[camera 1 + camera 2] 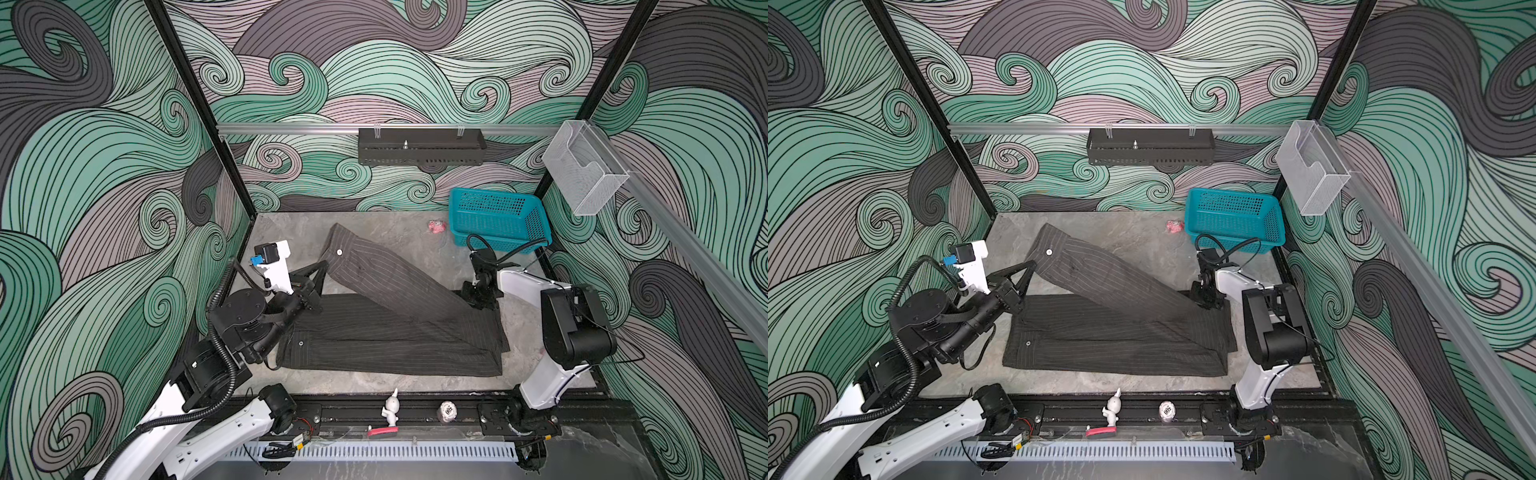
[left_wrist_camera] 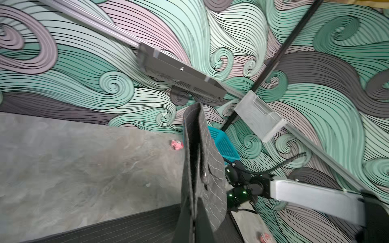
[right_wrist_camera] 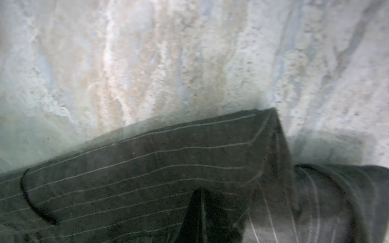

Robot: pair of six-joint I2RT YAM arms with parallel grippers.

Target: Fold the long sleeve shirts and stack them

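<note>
Pinstriped charcoal shirt (image 1: 386, 336) lies partly folded on the grey table (image 1: 386, 232), with one long panel slanting up towards the left arm. Left gripper (image 1: 323, 266) is clamped on the panel's raised, buttoned end. Right gripper (image 1: 478, 300) is pinched closed on the fabric's low end, in front of the teal basket (image 1: 498, 216).

**Bystanders around my workspace**

In a top view I see a teal basket (image 1: 498, 218) right of centre, on the grey table (image 1: 395, 237), with a small pink object (image 1: 436, 226) just left of it. Near the lower edge stand a white figurine (image 1: 391, 409) and a small ball (image 1: 446, 411). Above centre hangs a black tray (image 1: 419, 147).
</note>
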